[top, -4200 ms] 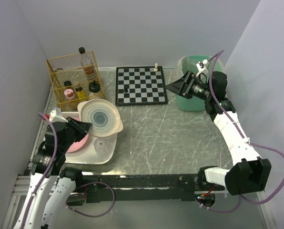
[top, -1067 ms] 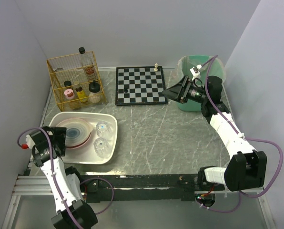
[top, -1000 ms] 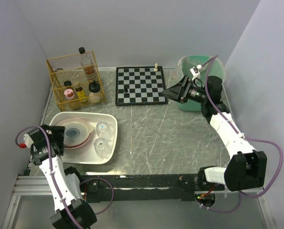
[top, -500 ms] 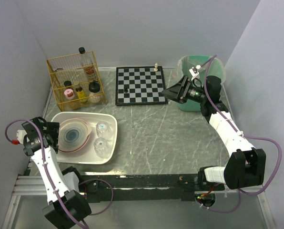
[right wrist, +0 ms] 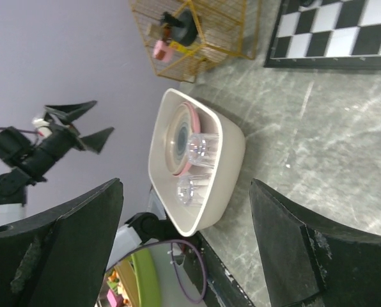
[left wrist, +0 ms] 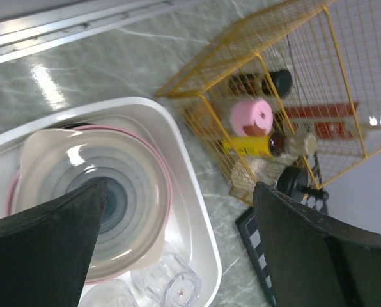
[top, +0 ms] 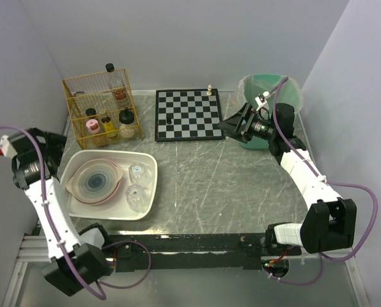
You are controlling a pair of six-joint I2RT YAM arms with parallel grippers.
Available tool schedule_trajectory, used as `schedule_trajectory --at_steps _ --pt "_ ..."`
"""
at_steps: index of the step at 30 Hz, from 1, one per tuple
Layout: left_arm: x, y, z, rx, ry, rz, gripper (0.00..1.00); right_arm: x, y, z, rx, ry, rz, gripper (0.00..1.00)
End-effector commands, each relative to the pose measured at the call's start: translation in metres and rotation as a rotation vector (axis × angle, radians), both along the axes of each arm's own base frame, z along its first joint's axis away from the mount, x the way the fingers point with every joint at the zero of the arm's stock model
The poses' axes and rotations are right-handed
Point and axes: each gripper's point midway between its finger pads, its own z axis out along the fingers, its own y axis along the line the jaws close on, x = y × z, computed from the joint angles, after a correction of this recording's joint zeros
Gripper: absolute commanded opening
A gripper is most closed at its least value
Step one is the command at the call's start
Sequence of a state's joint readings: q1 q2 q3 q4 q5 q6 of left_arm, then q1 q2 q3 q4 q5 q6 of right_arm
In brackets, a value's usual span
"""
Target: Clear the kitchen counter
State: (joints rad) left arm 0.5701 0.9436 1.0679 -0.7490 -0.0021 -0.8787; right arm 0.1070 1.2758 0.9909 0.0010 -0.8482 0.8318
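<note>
Looking down from the overhead view, the grey marbled worktop (top: 241, 185) fills the whole floor of the cell, and its middle carries nothing loose. What there is sits round the edges. A white tub (top: 155, 182) at 8 o'clock holds a stack of bowls (top: 94, 182) and two clear tumblers (top: 137, 171). A yellow wire rack (top: 74, 89) of bottles stands at 10 o'clock. A chessboard (top: 189, 115) lies at 12 o'clock, with a pale piece (top: 209, 89) at its far edge and a dark piece (top: 167, 119) nearer its left side. A green bin (top: 248, 137) stands at 2 o'clock.

The left hand (left wrist: 181, 188) hangs high over the tub's 9 o'clock side, its fingers spread as wide as they go, with nothing between them. The right hand (right wrist: 185, 185) hovers between the chessboard and the bin. It points back across the worktop, its fingers well apart and also empty.

By my reading the dish-gathering step is done and the arms are between steps. The only small items not in a container are the two chess pieces. If they count as clutter, the right hand is the nearer one. It would need to turn toward 12 o'clock, come down over a piece and close gently on a small, tippy shape. I cannot tell whether the board itself is meant to go.
</note>
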Motion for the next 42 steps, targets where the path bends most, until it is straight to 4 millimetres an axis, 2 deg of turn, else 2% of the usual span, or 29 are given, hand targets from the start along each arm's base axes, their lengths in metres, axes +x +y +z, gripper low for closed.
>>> schedule_trajectory --at_steps 1,4,8,11,14,15,18,22,25,26,27,33,35,42 --pt "0.047 -0.021 0.048 0.15 -0.072 -0.134 0.99 0.004 -0.007 0.004 -0.057 -0.02 -0.054 0.87" --pt "0.081 -0.057 0.069 0.218 -0.074 -0.23 0.99 0.005 -0.014 0.001 -0.105 -0.028 -0.097 0.88" --pt "0.11 -0.119 0.095 0.263 -0.167 -0.377 0.99 0.005 -0.029 0.001 -0.196 -0.062 -0.18 0.88" --pt "0.119 -0.167 0.099 0.296 -0.228 -0.518 0.99 0.002 -0.043 0.0 -0.256 -0.114 -0.249 0.9" --pt "0.115 -0.195 0.099 0.341 -0.278 -0.592 0.99 -0.006 -0.059 0.005 -0.298 -0.215 -0.348 0.97" --pt "0.112 -0.202 0.093 0.349 -0.281 -0.611 0.99 -0.007 -0.067 0.004 -0.32 -0.247 -0.392 1.0" --pt "0.099 -0.211 0.076 0.36 -0.304 -0.682 0.99 -0.016 -0.085 0.002 -0.369 -0.312 -0.487 1.0" --pt "0.08 -0.217 0.052 0.354 -0.315 -0.748 0.99 -0.026 -0.108 -0.019 -0.46 -0.288 -0.577 1.0" --pt "0.068 -0.207 0.037 0.371 -0.313 -0.716 0.99 -0.034 -0.117 -0.039 -0.475 -0.244 -0.625 1.0" --pt "0.064 -0.203 0.031 0.377 -0.305 -0.708 0.99 -0.036 -0.118 -0.042 -0.459 -0.251 -0.634 1.0" --pt "0.061 -0.2 0.03 0.385 -0.303 -0.7 0.99 -0.038 -0.116 -0.058 -0.443 -0.233 -0.636 1.0" --pt "0.048 -0.186 0.009 0.41 -0.24 -0.666 0.99 -0.047 -0.118 -0.099 -0.418 -0.213 -0.657 1.0" --pt "0.046 -0.184 -0.002 0.392 -0.22 -0.645 0.99 -0.046 -0.118 -0.105 -0.411 -0.235 -0.655 1.0" --pt "0.045 -0.193 -0.022 0.307 -0.23 -0.651 0.99 -0.049 -0.12 -0.114 -0.374 -0.31 -0.685 1.0"
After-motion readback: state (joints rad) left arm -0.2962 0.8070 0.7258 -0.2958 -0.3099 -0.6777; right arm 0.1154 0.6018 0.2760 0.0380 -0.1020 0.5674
